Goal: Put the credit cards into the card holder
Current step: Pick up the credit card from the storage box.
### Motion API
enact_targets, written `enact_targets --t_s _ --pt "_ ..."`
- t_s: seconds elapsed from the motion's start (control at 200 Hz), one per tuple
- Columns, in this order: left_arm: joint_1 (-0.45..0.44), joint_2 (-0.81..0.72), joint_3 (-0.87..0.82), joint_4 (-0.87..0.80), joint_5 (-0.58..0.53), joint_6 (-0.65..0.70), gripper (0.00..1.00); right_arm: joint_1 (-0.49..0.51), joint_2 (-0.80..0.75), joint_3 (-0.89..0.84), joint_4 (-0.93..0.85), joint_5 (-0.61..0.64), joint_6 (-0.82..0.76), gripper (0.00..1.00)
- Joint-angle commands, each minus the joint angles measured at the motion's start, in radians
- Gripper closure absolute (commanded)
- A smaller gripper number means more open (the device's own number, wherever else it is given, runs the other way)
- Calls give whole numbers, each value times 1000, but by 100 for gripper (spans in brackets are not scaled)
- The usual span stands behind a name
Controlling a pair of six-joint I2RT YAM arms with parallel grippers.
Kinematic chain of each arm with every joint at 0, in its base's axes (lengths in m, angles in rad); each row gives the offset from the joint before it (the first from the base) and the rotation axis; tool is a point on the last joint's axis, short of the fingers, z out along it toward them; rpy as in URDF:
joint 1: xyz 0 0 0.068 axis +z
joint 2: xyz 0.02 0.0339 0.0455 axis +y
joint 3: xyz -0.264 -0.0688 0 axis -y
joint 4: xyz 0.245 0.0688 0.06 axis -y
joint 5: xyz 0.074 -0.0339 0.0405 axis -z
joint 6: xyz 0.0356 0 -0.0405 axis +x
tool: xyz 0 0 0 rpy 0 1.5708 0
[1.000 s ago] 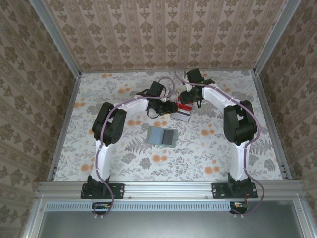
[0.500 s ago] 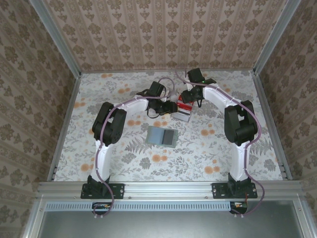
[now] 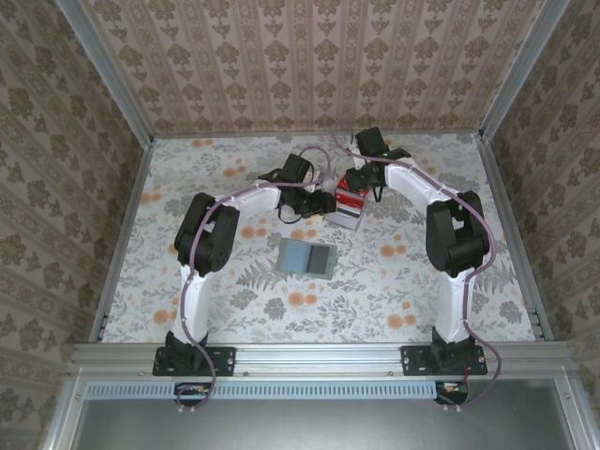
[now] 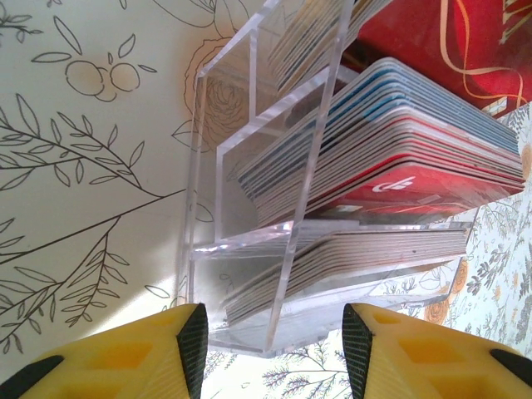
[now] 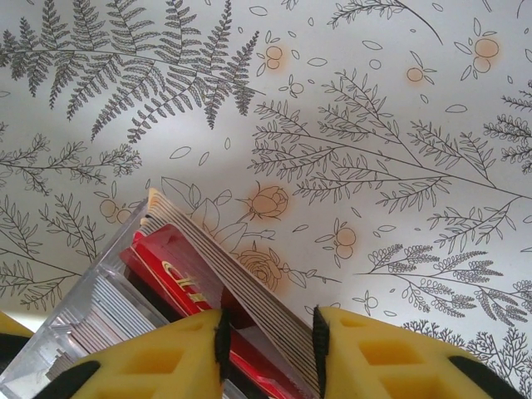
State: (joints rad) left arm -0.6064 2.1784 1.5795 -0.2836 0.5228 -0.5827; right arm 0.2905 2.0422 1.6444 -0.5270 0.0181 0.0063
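The credit cards stand in packed red and pale stacks inside a clear acrylic rack at the table's far centre. My right gripper comes down on the rack from behind. Its pads press on a pale stack of cards with a red card beside it. My left gripper is open, its fingers on either side of the rack's near end, with gaps showing beside both pads. The card holder lies open flat in mid-table, showing a pale blue-grey panel and a dark grey one, apart from both grippers.
Both arms meet over the rack at the far centre. Patterned walls with metal rails enclose the flowered table on three sides. The wallet lies between the two arm bases, a short way in front of the rack.
My right gripper's jaws have narrowed onto the card stack, and that wrist shifted slightly. The left gripper, the rack and the card holder have stayed put.
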Motion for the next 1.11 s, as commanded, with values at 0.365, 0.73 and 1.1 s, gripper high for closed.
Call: enact_targets --t_s 0.365,0.73,1.1 --pt "2 15 -5 1 9 -10 51 -13 -52 -3 -5 12 -5 79" --pt "2 15 -10 3 9 -12 51 -24 -73 -21 0 -49 2 94" --pt "4 10 -20 5 8 -13 51 -63 -84 -55 33 -257 32 96"
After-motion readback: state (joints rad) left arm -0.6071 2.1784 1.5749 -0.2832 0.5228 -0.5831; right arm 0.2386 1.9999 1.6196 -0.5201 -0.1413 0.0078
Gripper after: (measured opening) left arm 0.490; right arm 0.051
